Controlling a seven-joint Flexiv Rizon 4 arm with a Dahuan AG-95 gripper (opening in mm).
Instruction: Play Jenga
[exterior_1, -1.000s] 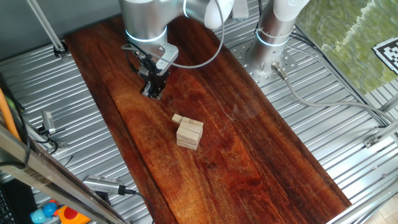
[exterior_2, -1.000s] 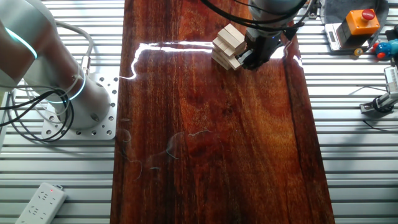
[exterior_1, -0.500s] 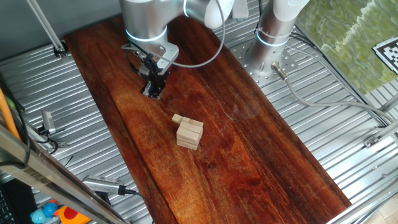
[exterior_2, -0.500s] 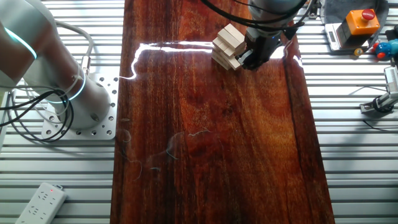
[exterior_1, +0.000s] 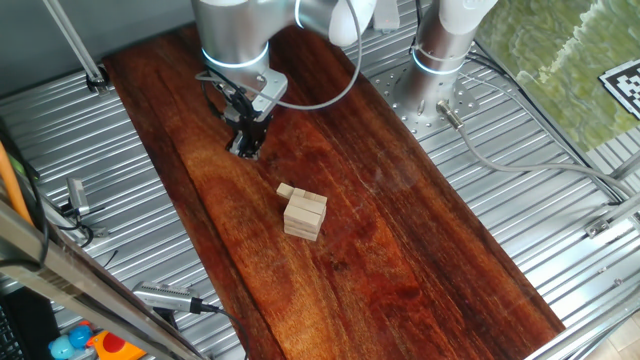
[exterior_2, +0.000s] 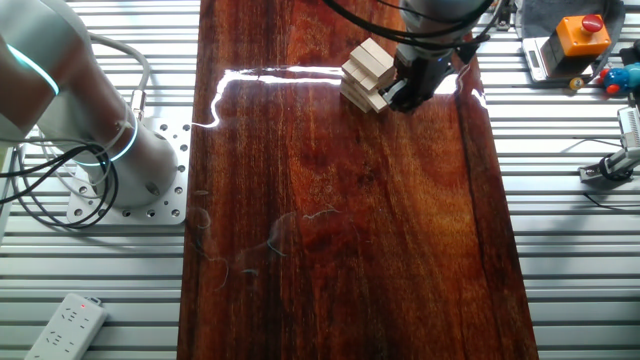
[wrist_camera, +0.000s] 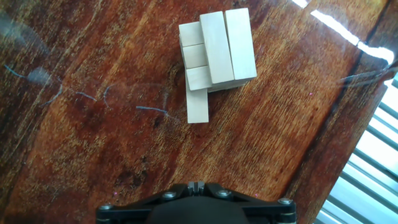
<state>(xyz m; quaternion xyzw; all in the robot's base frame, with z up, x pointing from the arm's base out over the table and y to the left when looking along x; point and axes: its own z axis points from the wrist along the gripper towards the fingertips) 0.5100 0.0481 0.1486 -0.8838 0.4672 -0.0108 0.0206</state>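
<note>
The Jenga stack (exterior_1: 305, 214) of pale wooden blocks stands a few layers high on the dark wooden board (exterior_1: 400, 250). It also shows in the other fixed view (exterior_2: 366, 72) and in the hand view (wrist_camera: 217, 50). One block (wrist_camera: 198, 99) sticks out of a low layer towards my gripper; it shows in the fixed view (exterior_1: 285, 190) too. My gripper (exterior_1: 244, 146) is well above the board, a short way from the protruding block. Its fingertips (wrist_camera: 196, 185) are pressed together with nothing between them. In the other fixed view the gripper (exterior_2: 400, 98) sits right beside the stack.
Ribbed metal table (exterior_1: 520, 160) surrounds the board. The arm's base (exterior_1: 440, 60) stands at the back. A box with a red button (exterior_2: 572, 40) and small tools (exterior_2: 610, 165) lie right of the board, a white power strip (exterior_2: 65, 325) lower left.
</note>
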